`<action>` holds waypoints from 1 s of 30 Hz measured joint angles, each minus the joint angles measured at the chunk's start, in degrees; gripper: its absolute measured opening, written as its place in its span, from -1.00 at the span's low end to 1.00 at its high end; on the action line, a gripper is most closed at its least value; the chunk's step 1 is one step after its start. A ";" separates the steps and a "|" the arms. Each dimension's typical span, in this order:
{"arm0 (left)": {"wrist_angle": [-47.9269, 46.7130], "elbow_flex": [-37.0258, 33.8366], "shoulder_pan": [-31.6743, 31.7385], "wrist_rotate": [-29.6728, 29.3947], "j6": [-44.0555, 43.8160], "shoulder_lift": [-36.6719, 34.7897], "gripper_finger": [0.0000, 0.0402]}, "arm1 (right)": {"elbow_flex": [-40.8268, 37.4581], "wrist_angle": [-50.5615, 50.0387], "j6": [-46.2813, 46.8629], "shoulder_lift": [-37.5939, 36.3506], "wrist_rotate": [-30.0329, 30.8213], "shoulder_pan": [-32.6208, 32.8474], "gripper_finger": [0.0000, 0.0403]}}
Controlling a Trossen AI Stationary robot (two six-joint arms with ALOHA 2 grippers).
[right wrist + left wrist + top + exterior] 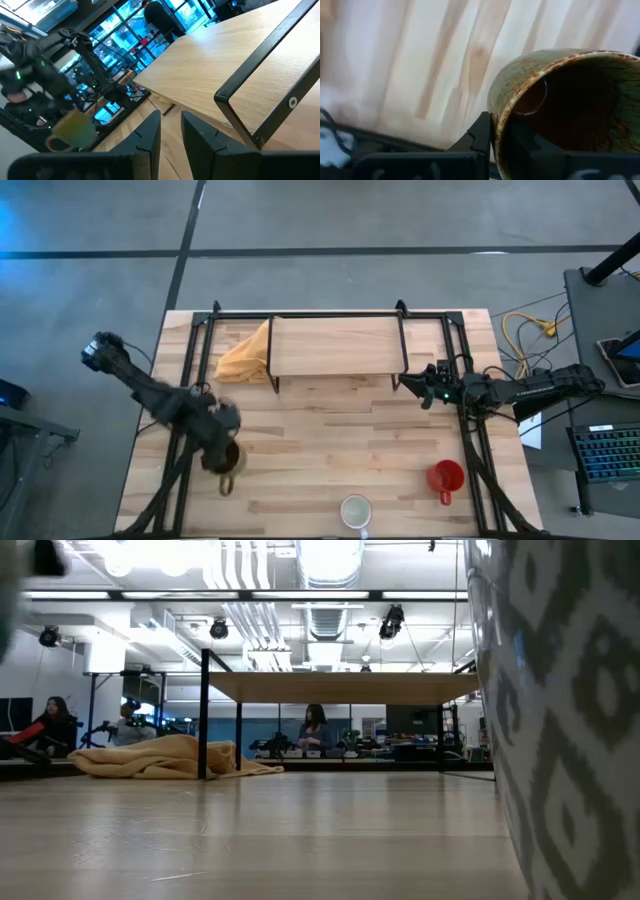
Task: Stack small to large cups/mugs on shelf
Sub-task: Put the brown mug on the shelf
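Note:
The brownish-olive mug (230, 464) with a dark inside is at the table's near left, in my left gripper (221, 442), which is shut on it. It also shows far off in the right wrist view as the olive mug (70, 131), tilted. The white mug (355, 510) stands at the near edge and fills the low view's right side as a patterned wall (565, 720). The red mug (446, 477) stands on the table at the near right. The shelf (335, 346) stands on black legs at the far middle. My right gripper (171, 131) waits by the shelf's right end, part open and holding nothing. My left gripper holds the olive mug by its rim (496, 116): one finger (481, 134) outside the wall, the other (522, 142) inside the dark hollow. The mug's handle (228, 485) points toward the near edge. The mug looks tilted and off the table, though its base is hidden.
A yellow cloth (244, 356) lies against the shelf's left legs, and shows again as the cloth (170, 757) in the low view. The shelf's board (340, 688) has nothing on it. A black frame (470, 440) runs along both table sides. People sit in the room behind.

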 joint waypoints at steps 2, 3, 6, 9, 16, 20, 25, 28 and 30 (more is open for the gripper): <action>-2.59 5.22 6.32 0.28 6.73 0.74 -0.94 | 0.00 0.03 0.02 0.00 -0.02 0.01 -0.66; -4.20 7.66 9.66 0.08 10.68 1.42 -0.94 | 0.00 0.04 0.00 0.00 -0.11 -0.01 -0.66; -7.22 14.06 18.77 -0.80 21.97 5.21 -0.94 | 0.00 0.01 0.01 0.00 -1.12 0.01 -0.66; -9.25 20.14 26.63 -0.22 31.78 10.51 -0.94 | 0.00 0.01 0.00 0.00 -1.87 0.01 -0.64; -11.19 34.00 37.81 -0.24 49.09 21.24 -0.94 | 0.00 0.04 0.01 0.00 -2.03 0.01 -0.60; -11.82 42.27 42.54 -0.24 55.82 25.40 -0.94 | 0.00 0.03 0.01 0.00 -2.01 0.01 -0.62; -13.05 48.03 49.36 -1.04 62.75 29.33 -0.94 | 0.00 0.01 0.02 0.00 -2.03 0.01 -0.63; -13.11 49.40 52.79 -1.07 66.12 31.65 -0.94 | 0.00 0.01 0.01 0.00 -2.03 0.01 -0.61; -13.61 50.59 54.29 -1.00 68.29 33.46 -0.94 | 0.00 0.01 0.01 0.00 -2.03 0.01 -0.60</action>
